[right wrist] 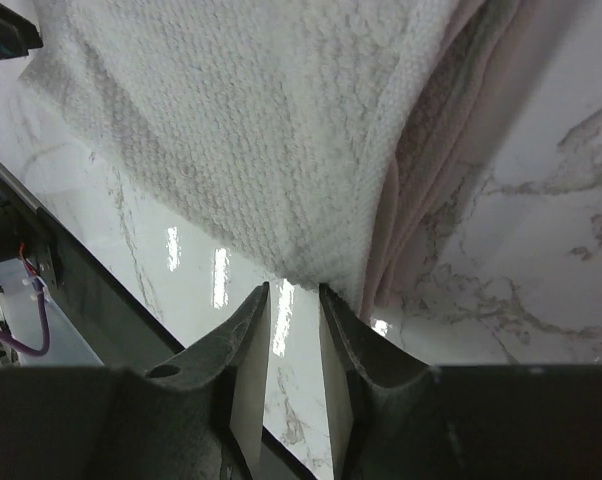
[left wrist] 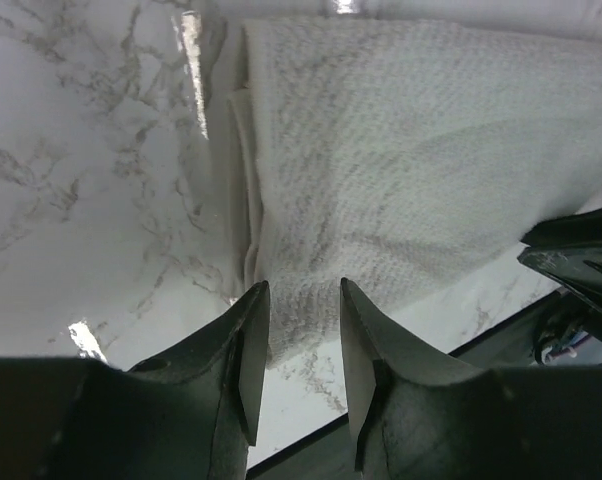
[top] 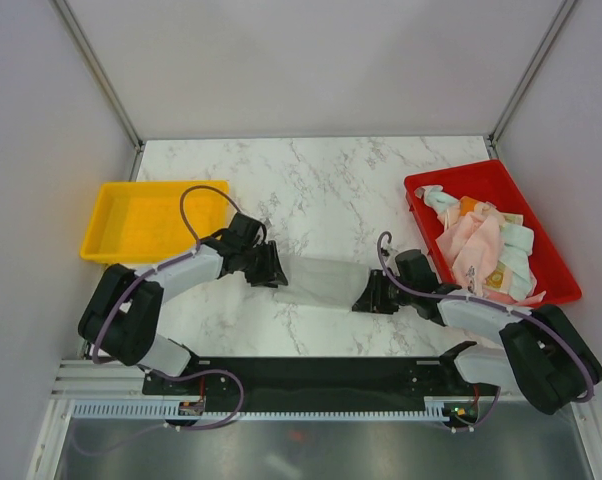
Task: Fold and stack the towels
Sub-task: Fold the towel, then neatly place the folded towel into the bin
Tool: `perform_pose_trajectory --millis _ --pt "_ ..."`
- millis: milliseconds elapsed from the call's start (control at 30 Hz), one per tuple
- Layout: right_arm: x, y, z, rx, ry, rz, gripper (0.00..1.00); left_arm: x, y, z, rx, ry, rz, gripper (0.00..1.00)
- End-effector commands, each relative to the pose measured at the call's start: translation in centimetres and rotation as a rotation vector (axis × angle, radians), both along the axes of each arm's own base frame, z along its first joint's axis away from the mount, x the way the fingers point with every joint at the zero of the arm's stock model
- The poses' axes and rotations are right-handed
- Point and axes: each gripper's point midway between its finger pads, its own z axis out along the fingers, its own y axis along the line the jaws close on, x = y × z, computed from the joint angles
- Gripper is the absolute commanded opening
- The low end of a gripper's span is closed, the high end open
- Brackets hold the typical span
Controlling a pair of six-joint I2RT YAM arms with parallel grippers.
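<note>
One folded grey-white towel (top: 321, 280), ends between narrow left pincer (left wrist: 303, 285), right pincer (right wrist: 294, 288), grip unclear

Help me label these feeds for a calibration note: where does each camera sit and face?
Top external: above and behind the arm bases, looking down at the marble table; both arms show, left gripper and right gripper flanking the grey-white towel.
Left wrist: on the left arm, facing along its own fingers to the towel's edge.
Right wrist: on the right arm, facing past its fingers to a towel corner.
Shared: all three show that towel.
</note>
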Motion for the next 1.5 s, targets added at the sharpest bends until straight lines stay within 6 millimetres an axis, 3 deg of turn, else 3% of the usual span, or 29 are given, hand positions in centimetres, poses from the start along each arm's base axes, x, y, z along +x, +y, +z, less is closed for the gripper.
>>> perform_pose_trajectory --millis 0,100,233,367,467,633,700,933,1200,1400,1467 --pt "1.0 0.0 0.0 0.004 -0.064 -0.016 0.34 1.1 0.7 -1.7 0.058 -0.001 0.058 0.41" --pt "1.1 -0.6 -0.2 -0.043 -0.073 -0.007 0.34 1.2 0.1 -0.8 0.020 0.007 0.069 0.42" --pt "1.8 0.0 2.7 -0.013 -0.119 0.004 0.35 2.8 0.0 3.1 0.022 -0.070 0.079 0.48" --pt "2.9 -0.2 5.3 -0.023 -0.146 -0.046 0.35 4.5 1.7 4.4 0.129 -0.149 0.110 0.58" --pt "4.4 -0.4 5.8 -0.061 -0.172 -0.072 0.35 4.3 1.5 3.3 0.132 -0.124 0.092 0.61" --pt "7.0 -1.5 3.5 -0.195 -0.163 -0.114 0.31 3.5 1.6 -0.9 0.164 -0.061 0.062 0.62" --pt "7.4 -2.1 2.1 -0.245 -0.149 -0.128 0.28 3.3 0.9 -1.5 0.123 -0.059 0.034 0.62" --pt "6.5 -3.4 -1.8 -0.306 -0.101 -0.122 0.26 2.8 1.2 -3.5 0.151 -0.018 0.044 0.59" --pt "6.7 -3.8 -1.8 -0.293 -0.108 -0.136 0.26 1.8 0.8 -4.6 0.115 0.015 0.025 0.59" --pt "6.8 -3.1 -1.2 -0.249 -0.130 -0.124 0.27 0.7 0.3 -4.8 0.073 0.056 0.033 0.43" --pt "6.9 -2.9 -0.9 -0.234 -0.136 -0.122 0.27 0.4 0.3 -4.9 0.076 0.075 0.046 0.31"
